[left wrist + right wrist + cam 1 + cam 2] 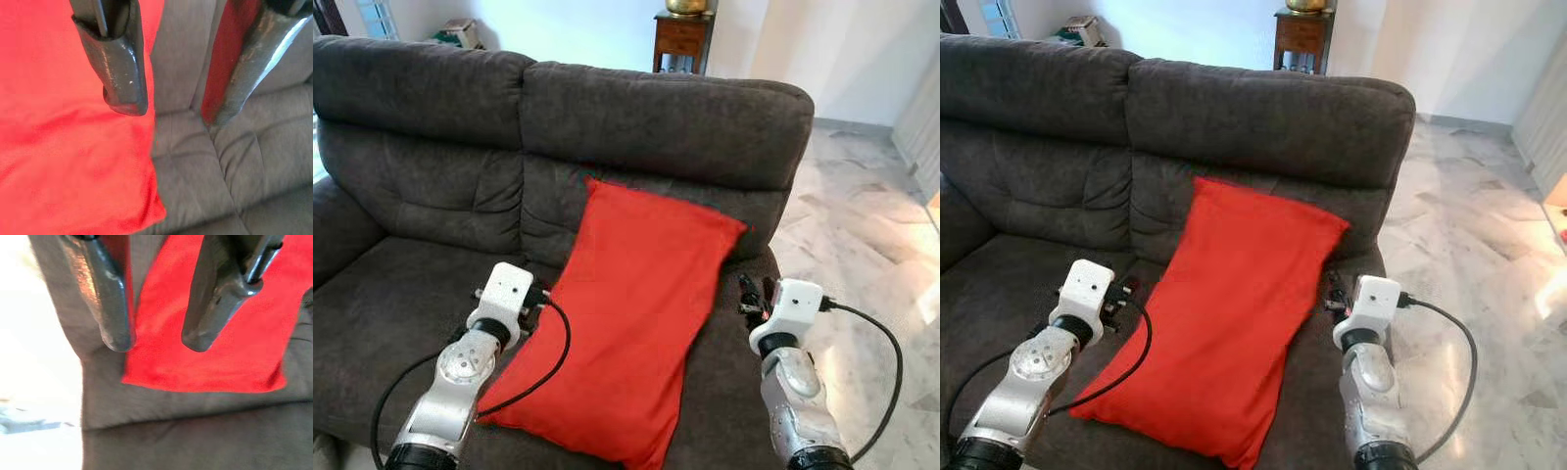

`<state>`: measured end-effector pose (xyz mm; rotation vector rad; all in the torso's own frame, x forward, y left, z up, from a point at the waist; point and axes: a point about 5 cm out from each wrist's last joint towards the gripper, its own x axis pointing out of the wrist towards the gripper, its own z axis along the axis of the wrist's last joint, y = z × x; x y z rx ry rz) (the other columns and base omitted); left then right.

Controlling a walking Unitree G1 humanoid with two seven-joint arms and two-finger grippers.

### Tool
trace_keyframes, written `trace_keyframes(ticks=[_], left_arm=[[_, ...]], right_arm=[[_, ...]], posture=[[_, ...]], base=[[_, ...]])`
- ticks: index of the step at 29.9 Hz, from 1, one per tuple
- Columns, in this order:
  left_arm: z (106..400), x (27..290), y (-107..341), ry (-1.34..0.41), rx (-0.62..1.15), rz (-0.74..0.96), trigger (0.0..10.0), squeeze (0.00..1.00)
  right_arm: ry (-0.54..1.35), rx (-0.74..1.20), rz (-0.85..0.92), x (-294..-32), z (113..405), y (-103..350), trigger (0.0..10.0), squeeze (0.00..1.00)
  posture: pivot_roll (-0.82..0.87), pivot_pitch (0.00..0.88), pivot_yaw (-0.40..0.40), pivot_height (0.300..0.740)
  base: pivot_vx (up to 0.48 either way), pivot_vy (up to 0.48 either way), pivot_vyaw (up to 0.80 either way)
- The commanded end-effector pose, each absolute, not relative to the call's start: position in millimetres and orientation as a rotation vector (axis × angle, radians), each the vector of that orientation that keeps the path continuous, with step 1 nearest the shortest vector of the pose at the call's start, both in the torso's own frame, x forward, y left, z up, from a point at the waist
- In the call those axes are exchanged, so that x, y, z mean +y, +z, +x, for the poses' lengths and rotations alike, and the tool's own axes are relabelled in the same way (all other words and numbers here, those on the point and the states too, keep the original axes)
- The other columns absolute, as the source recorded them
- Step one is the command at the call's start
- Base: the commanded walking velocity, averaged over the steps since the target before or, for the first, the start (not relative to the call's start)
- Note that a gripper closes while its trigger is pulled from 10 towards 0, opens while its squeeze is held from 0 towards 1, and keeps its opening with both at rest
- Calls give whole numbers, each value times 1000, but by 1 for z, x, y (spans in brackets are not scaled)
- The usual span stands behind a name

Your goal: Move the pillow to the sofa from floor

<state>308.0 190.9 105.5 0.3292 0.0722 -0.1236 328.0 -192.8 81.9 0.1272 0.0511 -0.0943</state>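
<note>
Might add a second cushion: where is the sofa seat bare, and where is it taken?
Free: left seat cushion, between left armrest and red pillow. Crowded: right seat, pillow leaning on the backrest, flanked by left gripper and right gripper.

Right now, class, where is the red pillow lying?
The red pillow lies on the dark grey sofa, on its right-hand seat with the top corner leaning against the backrest, between the left claw and the right claw.

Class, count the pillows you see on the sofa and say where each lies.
1. The red pillow lies on the right seat of the sofa, leaning against the backrest.
</note>
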Motion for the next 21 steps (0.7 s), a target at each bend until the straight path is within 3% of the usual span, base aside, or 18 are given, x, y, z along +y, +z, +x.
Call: trace_keyframes(ticks=[1,2,3,4,6,7,8,9,16,21], left_arm=[[305,198,99,-93,98,320,10000,1000],[305,199,97,-89,102,320,10000,1000],[304,201,94,-78,114,309,10000,1000],[304,201,94,-78,114,309,10000,1000],[302,204,83,-59,161,278,10000,1000],[300,205,76,-50,190,263,10000,1000],[295,211,60,-37,254,255,10000,349],[292,213,52,-30,283,241,10000,0],[258,234,1,8,515,228,10000,0],[228,239,-31,-15,661,239,10000,0]], right_arm=[[-102,46,119,-195,326,80,10000,1000],[-92,42,108,-195,327,81,10000,1000],[-79,47,81,-194,326,80,10000,467],[-79,47,81,-194,326,80,10000,467],[-101,81,49,-198,324,73,10000,0],[-114,100,34,-201,322,70,10000,0],[-155,173,-18,-209,315,56,10000,0],[-178,206,-23,-214,310,49,10000,0],[-264,412,-61,-232,269,0,10000,0],[-364,563,-85,-244,222,-36,10000,0]], posture=[[67,42,9,740],[67,42,9,740],[64,42,10,740],[64,42,10,740],[65,40,11,740],[63,40,12,740],[56,39,13,740],[54,40,13,740],[39,36,29,740],[19,21,53,740]], base=[[0,0,0],[0,0,0],[0,0,0],[0,0,0],[0,0,0],[0,0,0],[0,0,0],[0,0,0],[0,0,0],[0,0,0]])
